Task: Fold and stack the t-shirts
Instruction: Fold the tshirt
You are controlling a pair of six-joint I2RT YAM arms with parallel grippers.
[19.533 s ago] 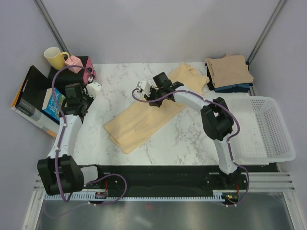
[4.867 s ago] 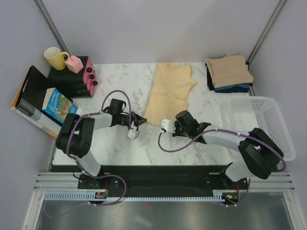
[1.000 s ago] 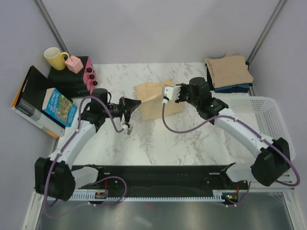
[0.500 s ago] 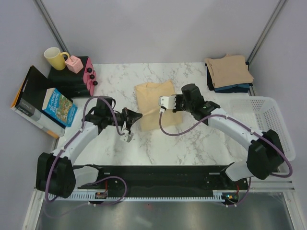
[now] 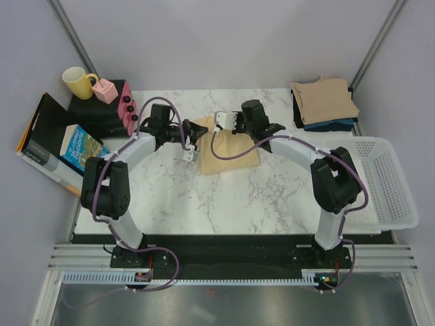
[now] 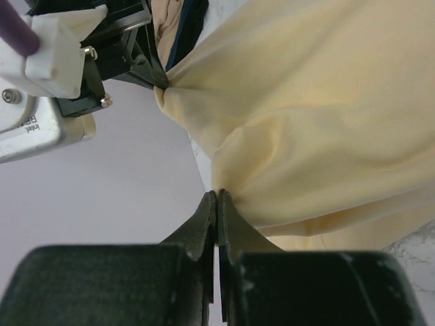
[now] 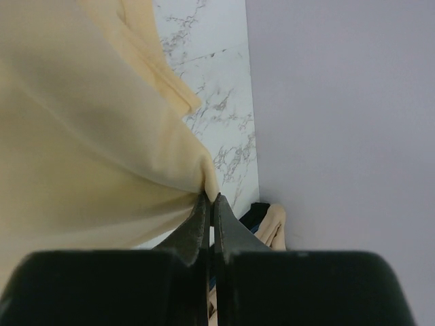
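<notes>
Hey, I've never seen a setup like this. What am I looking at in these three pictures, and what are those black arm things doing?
Those are two robot arms bolted at the near edge of a marble table. The wide picture looks down from above and behind them. The two close-ups come from a small camera on each wrist. The left gripper and right gripper are both pinched shut on a pale yellow t-shirt, holding its far edge. Folded shirts sit stacked at the back right, near a white basket. A yellow mug and a book are on the left.
</notes>
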